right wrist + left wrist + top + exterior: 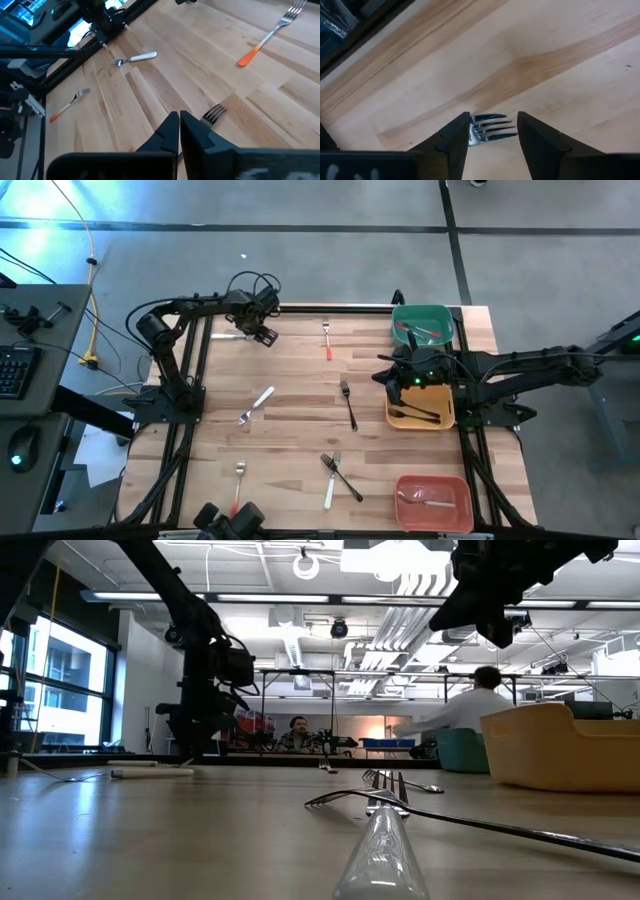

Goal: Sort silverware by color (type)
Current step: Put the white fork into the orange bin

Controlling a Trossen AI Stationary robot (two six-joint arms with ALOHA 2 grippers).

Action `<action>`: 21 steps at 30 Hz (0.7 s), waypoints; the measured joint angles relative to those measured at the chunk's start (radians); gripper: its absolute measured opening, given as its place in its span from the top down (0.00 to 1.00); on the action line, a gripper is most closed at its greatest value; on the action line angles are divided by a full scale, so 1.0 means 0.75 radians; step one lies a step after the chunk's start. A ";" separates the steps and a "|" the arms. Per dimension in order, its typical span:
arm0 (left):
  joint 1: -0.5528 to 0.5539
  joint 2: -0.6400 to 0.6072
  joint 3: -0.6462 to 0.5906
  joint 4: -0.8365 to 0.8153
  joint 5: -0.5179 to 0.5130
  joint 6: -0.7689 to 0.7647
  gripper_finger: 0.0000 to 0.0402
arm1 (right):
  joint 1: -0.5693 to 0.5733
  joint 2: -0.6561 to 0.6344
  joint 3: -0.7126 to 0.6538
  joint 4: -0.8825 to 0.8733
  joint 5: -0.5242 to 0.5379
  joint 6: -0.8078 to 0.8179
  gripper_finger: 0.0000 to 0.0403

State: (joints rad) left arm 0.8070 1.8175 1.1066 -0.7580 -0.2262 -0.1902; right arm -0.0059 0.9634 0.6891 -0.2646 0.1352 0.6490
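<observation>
Straddling a fork head at the table's far-left edge, with the left gripper point(262, 335) spread

Left gripper: fingers point(455, 140) released; the tines of a white-handled fork point(487, 128) lie flat on the wooden table point(300, 380) between them, nearer one finger, handle hidden under the wrist. Right gripper point(393, 378): fingers pressed together on nothing, hovering just beside the yellow bin point(420, 420), which holds black-handled forks; a black-handled fork point(348, 404) lies near it on the open table. Remaining silverware is scattered: an orange-handled fork point(327, 340) at the far edge, a white-handled fork point(256, 405) mid-table, crossed utensils point(338, 476) near the front. Green bin point(422, 325) and red bin point(434, 502) each hold pieces
</observation>
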 joint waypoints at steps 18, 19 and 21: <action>-0.009 -0.005 -0.124 0.093 -0.038 0.051 0.63 | 0.000 0.001 0.000 0.000 0.021 0.002 1.00; -0.009 -0.004 -0.124 0.096 -0.039 0.052 0.63 | 0.000 0.001 0.000 0.000 0.022 0.003 1.00; -0.009 -0.004 -0.126 0.105 -0.041 0.080 0.64 | 0.000 0.001 0.000 0.000 0.023 0.007 1.00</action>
State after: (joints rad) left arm 0.8005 1.8145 1.0123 -0.6788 -0.2568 -0.1299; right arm -0.0059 0.9638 0.6891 -0.2646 0.1522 0.6540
